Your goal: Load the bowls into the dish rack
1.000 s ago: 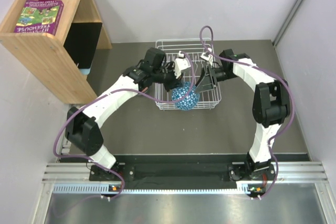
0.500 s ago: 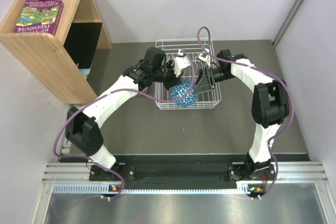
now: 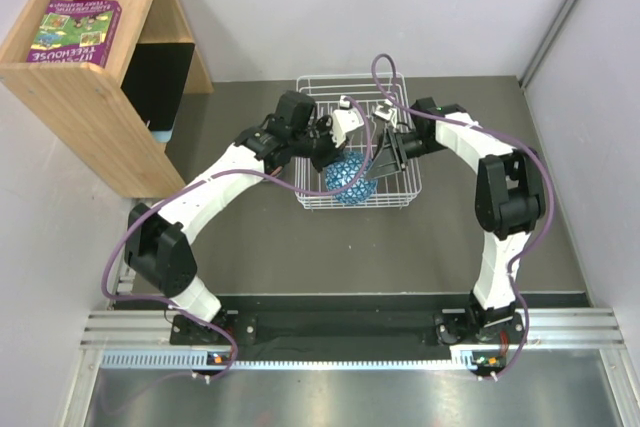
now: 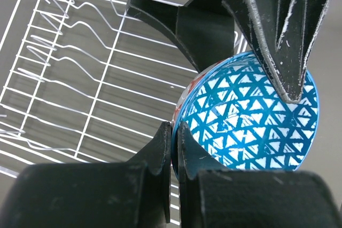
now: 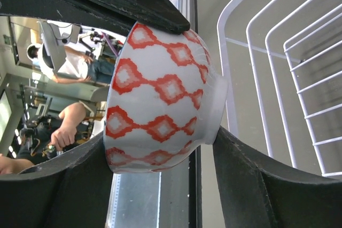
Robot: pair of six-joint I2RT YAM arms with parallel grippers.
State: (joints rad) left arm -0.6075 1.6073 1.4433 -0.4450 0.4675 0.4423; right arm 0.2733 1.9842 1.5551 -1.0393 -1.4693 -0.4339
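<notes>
**Squeeze from both sides**

There is one bowl (image 4: 251, 126). It is small, round and shiny, with blue triangle shapes all over its inside. It is tipped up on its edge, and its open side looks at the left wrist camera. A thin bit of red and white peeks out just behind its rim.

The right wrist camera shows the same bowl, red and white outside (image 5: 160, 94). It is smooth and glossy, with rows of red diamonds on white. It lies on its side, with its wide mouth to the left of that view and its small round foot to the right. A line from mouth to foot runs straight across from one finger to the other.

The left gripper (image 4: 175, 132) is pinched tight on the rim of the bowl, with one black finger on each side of the thin edge. The right gripper (image 5: 160, 134) has closed around the same bowl. One finger is at the mouth side and the other presses on the foot.

From above, the bowl is held up over the front part of the dish rack (image 3: 340, 77), close to its near wall. The rack is a box of thin white wire, and it has a row of wavy prongs (image 4: 80, 22) standing up. It rests on a dark, dull table (image 3: 400, 247).
</notes>
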